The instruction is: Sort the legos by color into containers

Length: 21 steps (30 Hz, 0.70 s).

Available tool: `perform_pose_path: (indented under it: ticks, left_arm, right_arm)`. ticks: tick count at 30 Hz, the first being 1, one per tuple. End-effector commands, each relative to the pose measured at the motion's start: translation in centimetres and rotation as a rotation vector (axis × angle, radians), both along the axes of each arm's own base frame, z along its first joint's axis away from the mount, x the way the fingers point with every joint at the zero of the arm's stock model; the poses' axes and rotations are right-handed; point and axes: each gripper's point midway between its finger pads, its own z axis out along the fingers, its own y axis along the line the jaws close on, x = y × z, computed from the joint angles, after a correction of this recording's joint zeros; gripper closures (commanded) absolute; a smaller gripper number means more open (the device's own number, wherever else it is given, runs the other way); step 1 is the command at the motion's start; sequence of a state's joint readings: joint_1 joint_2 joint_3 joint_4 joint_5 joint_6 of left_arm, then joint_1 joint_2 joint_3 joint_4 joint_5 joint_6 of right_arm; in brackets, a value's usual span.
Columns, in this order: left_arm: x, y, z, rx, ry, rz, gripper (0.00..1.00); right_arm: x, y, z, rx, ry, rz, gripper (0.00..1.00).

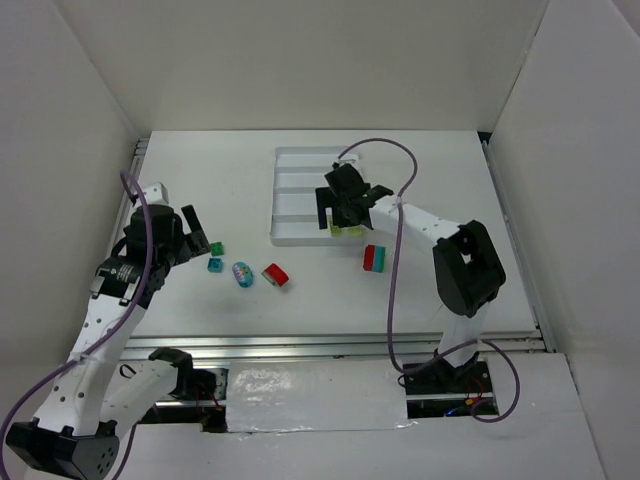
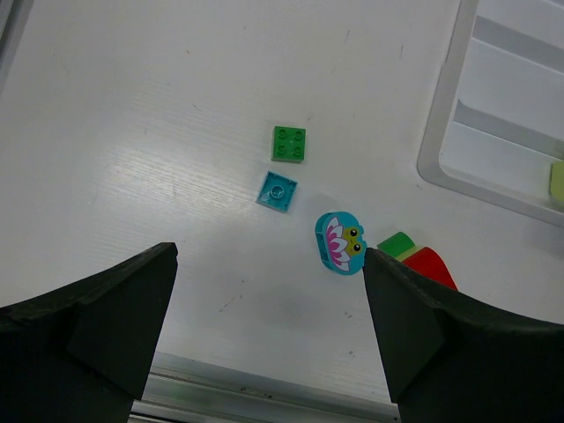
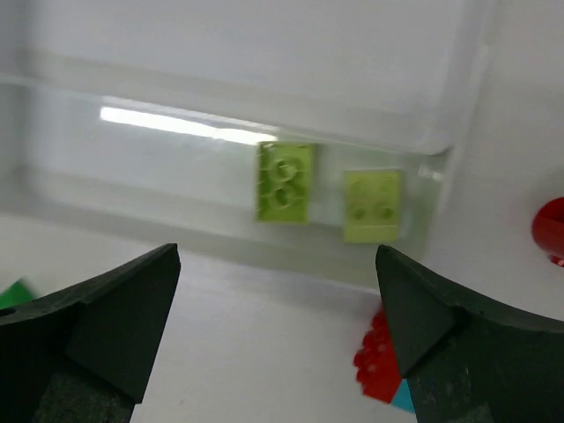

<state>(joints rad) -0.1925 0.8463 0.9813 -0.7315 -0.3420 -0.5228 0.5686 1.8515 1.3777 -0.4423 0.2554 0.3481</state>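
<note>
Plain white walls box in a white tabletop (image 1: 440, 180), seen from above. A white rectangular plastic tray (image 1: 300, 160) with four long compartments lies at the far centre. The right gripper (image 1: 345, 207) hangs over the right end of its nearest compartment, where pale yellow-green bricks (image 1: 350, 231) lie. A red-and-teal stacked brick (image 1: 373, 258) sits on the table just near and right of the tray. At the left, the left gripper (image 1: 197, 232) hovers beside a small green studded brick (image 1: 216, 248), a teal square brick (image 1: 214, 265), a teal oval piece (image 1: 242, 274) printed with a flower, and a red rounded piece (image 1: 275, 274).

From the left wrist, the left gripper's jaws are spread wide and hold nothing. The green, teal and oval pieces lie on the table beyond them, and the red piece is partly hidden by one finger.

From the right wrist, the right gripper's jaws stand wide apart and empty. Two pale yellow-green bricks lie side by side, not touching, in the compartment beyond.
</note>
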Motion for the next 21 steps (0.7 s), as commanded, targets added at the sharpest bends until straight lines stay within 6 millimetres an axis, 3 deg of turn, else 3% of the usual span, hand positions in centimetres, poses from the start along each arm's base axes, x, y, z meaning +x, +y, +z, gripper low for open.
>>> perform_pose_path:
  ticks: [1, 6, 9, 15, 16, 21]
  left_arm:
    - [0.5, 0.1, 0.9, 0.008, -0.044, -0.004, 0.01]
    - [0.4, 0.2, 0.9, 0.009, -0.041, -0.001, 0.01]
    - [0.4, 0.2, 0.9, 0.007, -0.042, 0.000, 0.01]
    - [0.3, 0.3, 1.0, 0.009, -0.047, 0.006, 0.01]
    - [0.3, 0.3, 1.0, 0.010, -0.049, 0.007, 0.00]
    - [0.3, 0.3, 1.1, 0.009, -0.050, 0.004, 0.00]
  right_arm:
    - [-4.1, 7.4, 6.5, 0.127, -0.122, 0.247, 0.00]
    - [-11.0, 14.1, 6.1, 0.147, -0.117, 0.560, 0.00]
    - [-13.3, 16.9, 5.4, 0.171, -0.115, 0.666, 0.00]
    - [-13.3, 19.7, 4.0, 0.145, -0.112, 0.701, 0.05]
    - [-13.1, 19.7, 2.6, 0.117, -0.086, 0.697, 0.06]
    - [-12.1, 20.2, 1.1, 0.070, -0.083, 0.688, 0.11]
